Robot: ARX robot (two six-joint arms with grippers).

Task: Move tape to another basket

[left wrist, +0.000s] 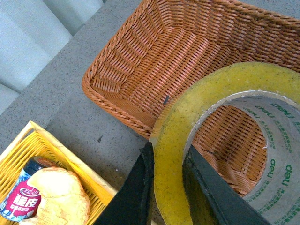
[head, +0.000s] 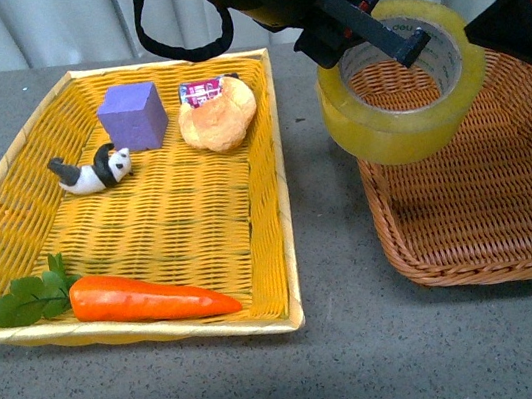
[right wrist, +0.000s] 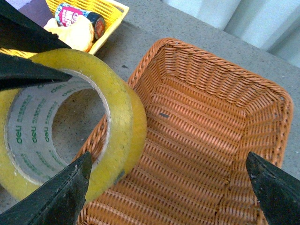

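1. The tape (head: pixel 399 134) is a wide roll with a translucent yellow body. Its inner core is grey-white and carries green printed letters, which the left wrist view shows clearly (left wrist: pixel 174 154).
2. The roll is tilted, so its open hole faces partly up and toward the front camera. The wicker weave shows through the hole in the left wrist view.
3. The left pincer (head: pixel 394 37) grips the tape by its wall. In the left wrist view (left wrist: pixel 168 151) one black finger lies inside the core and the other lies against the yellow outside.
4. The tape hangs from this pincer, above the left rim of the brown basket (head: pixel 473 227). Part of it is over the inside of the basket and part is over the table (head: pixel 373 365). I cannot tell if it touches the rim.
5. The right pincer (right wrist: pixel 168 187) is open; its two fingers stand wide apart with nothing between them. It is over the basket (right wrist: pixel 211 79), beside the tape (right wrist: pixel 117 117) and apart from it.
6. The inside of the brown basket (left wrist: pixel 122 70) shows only wicker.
7. To the left stands the yellow basket (head: pixel 275 158), holding a carrot (head: pixel 150 299), a panda figure (head: pixel 90 174), a purple cube (head: pixel 132 116) and a bread roll (head: pixel 219 116).
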